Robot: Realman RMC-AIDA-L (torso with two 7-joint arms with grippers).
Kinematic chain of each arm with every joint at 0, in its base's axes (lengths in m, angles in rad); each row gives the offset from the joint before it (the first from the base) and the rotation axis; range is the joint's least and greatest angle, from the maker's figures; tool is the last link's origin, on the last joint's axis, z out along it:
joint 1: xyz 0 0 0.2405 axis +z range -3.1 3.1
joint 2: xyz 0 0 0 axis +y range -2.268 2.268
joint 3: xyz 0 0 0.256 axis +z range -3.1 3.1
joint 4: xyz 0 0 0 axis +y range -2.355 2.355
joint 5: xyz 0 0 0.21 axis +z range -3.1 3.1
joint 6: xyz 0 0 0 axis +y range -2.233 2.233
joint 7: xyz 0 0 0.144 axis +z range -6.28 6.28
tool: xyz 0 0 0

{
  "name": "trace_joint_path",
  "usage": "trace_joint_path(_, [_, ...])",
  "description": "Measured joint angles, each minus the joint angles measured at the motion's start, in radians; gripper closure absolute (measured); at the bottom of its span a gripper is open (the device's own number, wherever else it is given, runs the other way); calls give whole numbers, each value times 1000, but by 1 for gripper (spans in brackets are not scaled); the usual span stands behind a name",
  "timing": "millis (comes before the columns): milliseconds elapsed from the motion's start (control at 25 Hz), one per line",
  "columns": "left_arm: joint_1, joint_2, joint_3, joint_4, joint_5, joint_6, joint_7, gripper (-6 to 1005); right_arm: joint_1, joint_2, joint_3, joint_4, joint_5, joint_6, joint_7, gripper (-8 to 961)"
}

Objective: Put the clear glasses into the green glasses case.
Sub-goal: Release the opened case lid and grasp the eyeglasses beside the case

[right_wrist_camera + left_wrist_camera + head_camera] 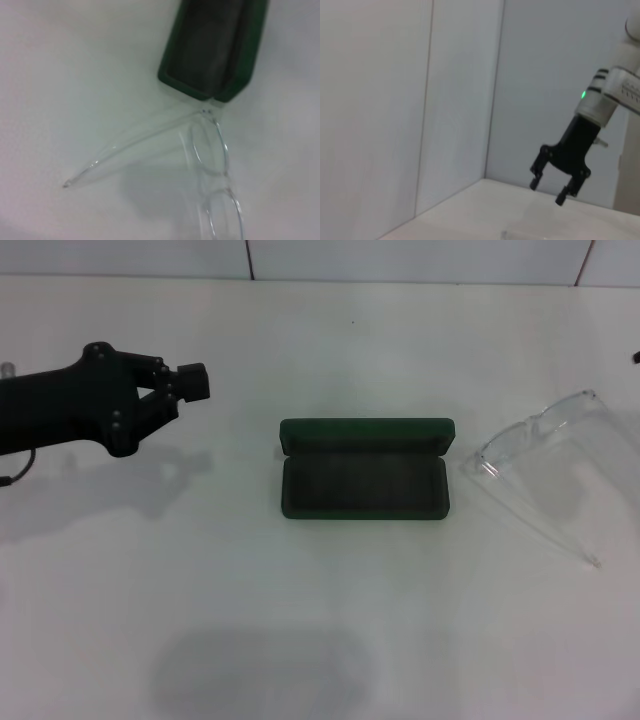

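Case [364,473] at table [300,640] centre, lid raised, dark lining exposed, nothing inside. Glasses [545,455] on table just right of case, arms unfolded, near arm's hinge end close to case corner, not touching. Left gripper [195,382] above table well left of case, fingers closed, grasping nothing. Right gripper [547,192] raised above table, fingers spread, unloaded.

No text, label, brand, number or sign can be read anywhere, and faint marks on the white arm [625,92] are illegible.
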Motion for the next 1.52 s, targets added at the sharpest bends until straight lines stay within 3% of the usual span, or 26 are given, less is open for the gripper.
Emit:
trace_joint_path(160, [10, -45, 0, -50, -5, -14, 5, 961, 51, 5, -11, 110, -5, 39, -60, 367])
trace_joint_path(240, [20, -54, 0, -60, -11, -14, 9, 961, 66, 15, -18, 150, -7, 69, -91, 369])
trace_joint_path(360, [31, -57, 0, -59, -17, -14, 19, 961, 77, 42, -23, 201, -15, 111, -142, 369])
trace_joint_path(480, [34, -60, 0, -57, -20, -14, 30, 961, 97, 55, -43, 260, -30, 138, -155, 370])
trace_joint_path(1080, [36, -65, 0, -57, -13, -19, 60, 962, 230, 54, -75, 556, -32, 316, -161, 381])
trace_joint_path(1520, [36, -64, 0, -57, -12, -19, 66, 962, 268, 51, -76, 662, -39, 373, -161, 432])
